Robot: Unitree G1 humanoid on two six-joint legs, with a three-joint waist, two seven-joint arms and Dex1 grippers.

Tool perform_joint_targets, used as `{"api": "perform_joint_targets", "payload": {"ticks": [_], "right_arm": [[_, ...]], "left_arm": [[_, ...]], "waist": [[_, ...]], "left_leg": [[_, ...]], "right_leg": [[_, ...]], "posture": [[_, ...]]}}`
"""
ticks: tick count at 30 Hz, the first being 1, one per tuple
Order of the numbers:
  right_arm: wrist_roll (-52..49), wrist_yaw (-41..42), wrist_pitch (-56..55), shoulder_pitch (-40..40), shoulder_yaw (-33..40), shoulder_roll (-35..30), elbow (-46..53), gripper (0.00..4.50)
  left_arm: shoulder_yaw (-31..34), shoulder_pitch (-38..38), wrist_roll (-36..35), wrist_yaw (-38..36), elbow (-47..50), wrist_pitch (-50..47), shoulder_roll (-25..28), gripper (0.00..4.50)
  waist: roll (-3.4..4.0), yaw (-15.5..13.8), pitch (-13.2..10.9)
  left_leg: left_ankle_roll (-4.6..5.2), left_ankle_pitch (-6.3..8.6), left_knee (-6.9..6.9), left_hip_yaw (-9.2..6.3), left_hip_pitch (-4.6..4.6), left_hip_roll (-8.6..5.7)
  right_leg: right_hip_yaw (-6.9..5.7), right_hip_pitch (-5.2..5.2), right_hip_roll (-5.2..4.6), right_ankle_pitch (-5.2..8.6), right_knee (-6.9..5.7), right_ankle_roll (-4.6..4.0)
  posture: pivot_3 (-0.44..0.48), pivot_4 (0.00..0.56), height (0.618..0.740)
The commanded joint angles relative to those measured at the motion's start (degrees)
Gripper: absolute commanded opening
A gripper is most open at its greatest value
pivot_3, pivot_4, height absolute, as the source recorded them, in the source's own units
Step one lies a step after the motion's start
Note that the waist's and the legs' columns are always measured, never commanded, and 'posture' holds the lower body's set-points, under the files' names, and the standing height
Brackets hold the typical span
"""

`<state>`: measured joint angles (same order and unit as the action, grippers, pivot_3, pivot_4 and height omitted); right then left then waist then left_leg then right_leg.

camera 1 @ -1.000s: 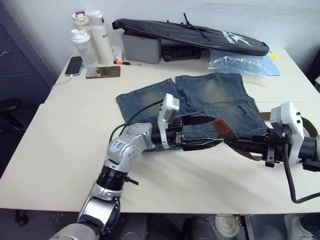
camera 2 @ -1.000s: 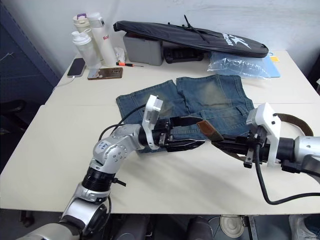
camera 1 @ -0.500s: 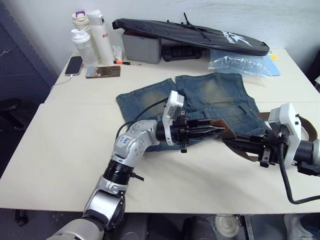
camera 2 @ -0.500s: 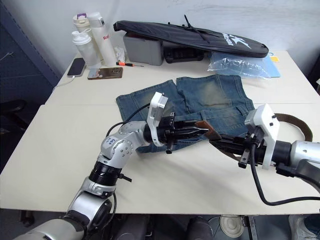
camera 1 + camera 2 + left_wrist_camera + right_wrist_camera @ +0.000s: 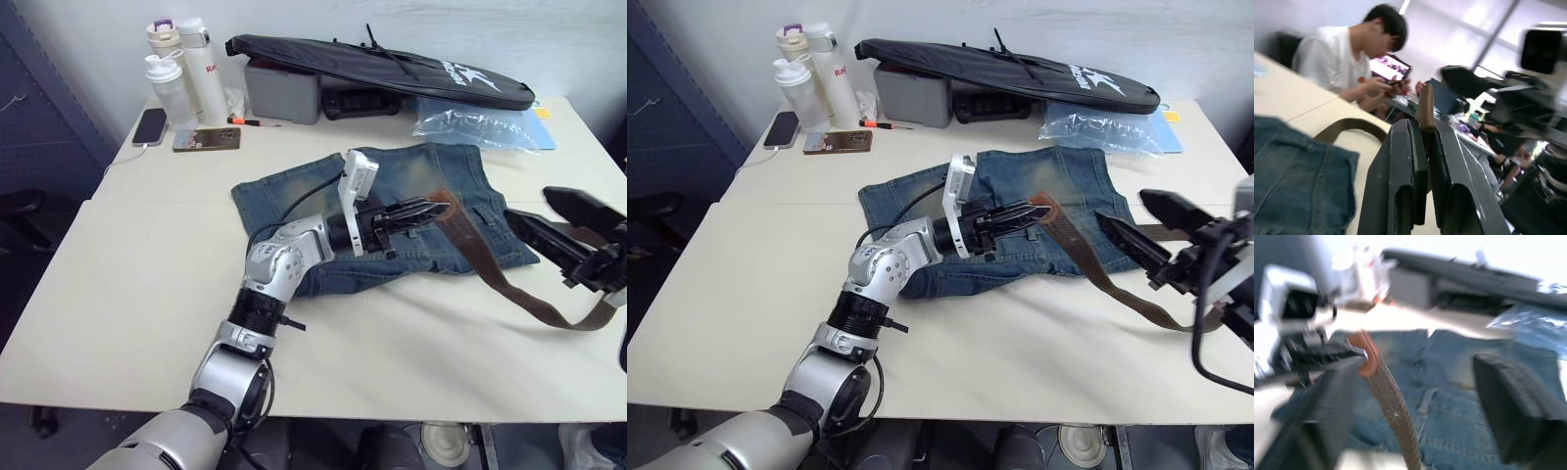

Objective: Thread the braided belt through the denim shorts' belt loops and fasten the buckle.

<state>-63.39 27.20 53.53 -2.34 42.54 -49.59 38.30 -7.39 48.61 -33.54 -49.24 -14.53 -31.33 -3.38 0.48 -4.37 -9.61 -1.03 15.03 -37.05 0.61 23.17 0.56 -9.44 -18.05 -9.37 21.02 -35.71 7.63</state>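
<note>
Three bottles [image 5: 179, 73] at far left back of table [image 5: 108, 294], phone [image 5: 147, 126] just beside them. Further right along back edge: grey box [image 5: 282, 95] under long black bag [image 5: 382, 69], clear plastic bag [image 5: 482, 124] at right end.

Mid-table: denim shorts [image 5: 323, 211] lying flat, legs toward back of table, waistband toward front. Belt loops not clearly made out.

Left gripper [image 5: 431, 208] reaching over shorts, fingers pressed together on reddish leather tip of braided belt [image 5: 480, 269]; tip pinched between pads, confirmed in left wrist view [image 5: 1425, 105]. Held end raised above denim near waistband.

From pinch point, belt running down and right across waistband corner, off shorts onto bare table, curving back in loop near right edge of table. Buckle not made out.

Right gripper [image 5: 554, 220] at far right, near belt's lower run, fingers spread wide apart, nothing between them; belt seen passing between spread fingers at a distance in right wrist view [image 5: 1393, 411].

Person seated in background of left wrist view [image 5: 1352, 58].
</note>
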Motion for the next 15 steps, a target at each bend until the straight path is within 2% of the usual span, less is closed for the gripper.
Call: {"api": "perform_joint_targets", "payload": {"ticks": [1,3,5,9,12,15], "right_arm": [[-24.1,-23.5,-11.7,6.9,4.8,13.8,8.2,4.45],[-26.8,-26.6,-13.2,11.0,-0.7,19.1,12.0,4.45],[-27.5,-28.4,-13.1,13.7,-7.0,23.4,13.8,4.45],[-27.7,-33.9,-15.9,16.7,-20.0,30.9,15.0,4.45],[-25.2,-34.1,-19.7,15.8,-24.8,35.6,13.0,4.45],[-23.6,-33.5,-23.1,13.6,-27.0,37.7,10.4,4.45]], "left_arm": [[10.8,5.7,-9.1,15.5,-5.5,-11.5,-6.6,0.0],[12.2,6.7,-10.8,17.1,-5.1,-13.7,-7.5,0.0],[10.9,6.9,-9.7,15.7,-3.7,-14.8,-7.0,0.0],[14.0,7.4,-14.8,18.2,-1.3,-20.6,-7.1,0.0],[15.3,6.9,-18.0,19.4,0.9,-24.5,-6.8,0.0],[15.8,5.9,-19.4,21.3,3.0,-27.0,-6.7,0.0]], "waist": [[-0.01,-0.1,0.0],[-0.01,-0.1,0.0],[-0.05,0.0,0.0],[0.07,0.8,0.0],[0.08,1.5,0.0],[0.13,1.6,0.1]], "left_leg": [[0.0,0.0,0.01,-0.01,-0.01,0.01],[0.01,0.0,0.02,-0.02,0.01,0.02],[0.01,0.01,0.02,0.0,0.03,0.04],[0.02,0.01,0.07,0.22,0.11,0.03],[0.02,0.01,0.06,0.19,0.1,0.08],[0.02,0.01,0.07,0.19,0.07,0.07]], "right_leg": [[0.0,0.0,0.0,0.0,-0.02,0.0],[-0.01,-0.03,0.02,0.0,-0.01,0.0],[0.01,-0.09,0.02,0.0,-0.05,0.0],[0.32,-0.45,-0.01,0.01,-0.29,0.01],[0.34,-0.47,-0.01,0.01,-0.31,0.01],[0.38,-0.48,0.02,0.01,-0.34,0.01]], "posture": [[0.0,0.15,0.658],[0.0,0.15,0.658],[0.0,0.15,0.658],[0.0,0.15,0.658],[0.0,0.15,0.658],[0.0,0.15,0.658]]}}
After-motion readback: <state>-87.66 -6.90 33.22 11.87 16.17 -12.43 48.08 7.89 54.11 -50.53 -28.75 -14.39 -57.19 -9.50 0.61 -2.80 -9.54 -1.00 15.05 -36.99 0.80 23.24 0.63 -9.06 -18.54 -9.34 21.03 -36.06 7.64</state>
